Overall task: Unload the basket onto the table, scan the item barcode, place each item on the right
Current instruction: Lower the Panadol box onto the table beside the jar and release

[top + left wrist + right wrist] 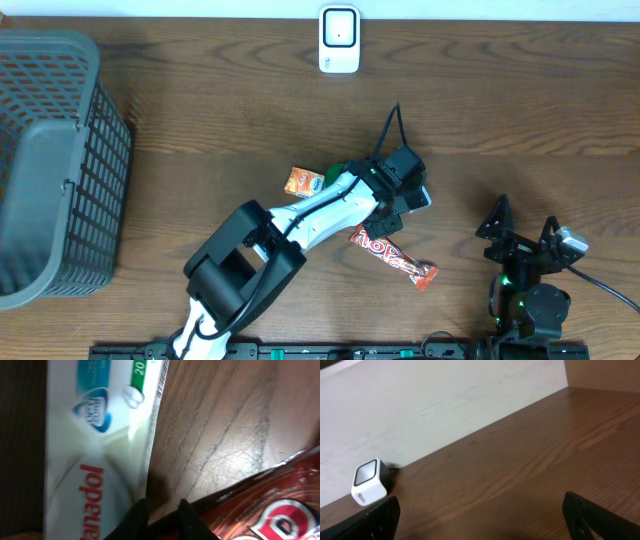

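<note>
Basket (50, 160) blocks 9 o'clock edge; scanner (339, 38) stands at 12. Left arm (320, 210), orange packet (303, 182), candy bar (395, 257) crowd ctr. Open wood btwn scanner & arm, also 2–3 o'clock.

The medicine box (75, 460) is white, with red lettering that reads "anadol", a blue emblem and a green tab. Thin black bars (161, 382) run along its edge. The box sits near a red snack wrapper (270, 510). The scanner (339, 39), a small white cube with a dark window, stands upright at the far edge of the wooden table (200, 120), well apart from the box.
</note>
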`<state>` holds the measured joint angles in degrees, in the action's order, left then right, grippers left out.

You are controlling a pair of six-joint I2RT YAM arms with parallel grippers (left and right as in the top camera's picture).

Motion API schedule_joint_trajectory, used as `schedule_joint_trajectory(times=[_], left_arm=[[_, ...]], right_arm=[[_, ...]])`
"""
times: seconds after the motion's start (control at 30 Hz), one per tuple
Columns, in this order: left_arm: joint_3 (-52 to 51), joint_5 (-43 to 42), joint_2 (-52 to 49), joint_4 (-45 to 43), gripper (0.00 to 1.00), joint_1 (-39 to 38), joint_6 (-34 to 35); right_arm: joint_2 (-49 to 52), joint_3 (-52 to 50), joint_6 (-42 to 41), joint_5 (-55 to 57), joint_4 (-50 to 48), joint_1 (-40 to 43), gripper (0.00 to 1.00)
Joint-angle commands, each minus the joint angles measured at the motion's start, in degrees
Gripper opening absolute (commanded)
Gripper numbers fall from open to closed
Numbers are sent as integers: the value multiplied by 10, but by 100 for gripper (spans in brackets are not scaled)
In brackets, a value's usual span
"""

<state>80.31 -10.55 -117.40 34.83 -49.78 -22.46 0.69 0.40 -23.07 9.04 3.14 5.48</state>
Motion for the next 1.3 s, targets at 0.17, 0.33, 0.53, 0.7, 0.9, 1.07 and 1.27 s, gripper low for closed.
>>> schedule_joint_trajectory(times=[0.17,0.33,0.53,0.7,0.9,1.07,1.27], left_arm=[[-6,124,-48,-34,26,3,-4],[-6,346,-47,-83,26,3,9],[-6,433,-47,-133,26,5,33],[-6,431,-40,-146,26,4,112],[-6,431,9,-144,27,-1,134],[-5,431,105,-144,42,-17,138],[-5,429,262,-144,63,-38,138]], right_arm=[[-3,-1,-5,5,1,-4,99],[-3,-1,-5,5,1,-4,99],[-3,-1,-5,5,1,-4,99],[-3,-1,-5,5,1,-4,99],[-3,-1,-5,5,1,-4,99],[-3,-1,-5,5,1,-4,99],[-3,-1,-5,5,1,-4,99]])
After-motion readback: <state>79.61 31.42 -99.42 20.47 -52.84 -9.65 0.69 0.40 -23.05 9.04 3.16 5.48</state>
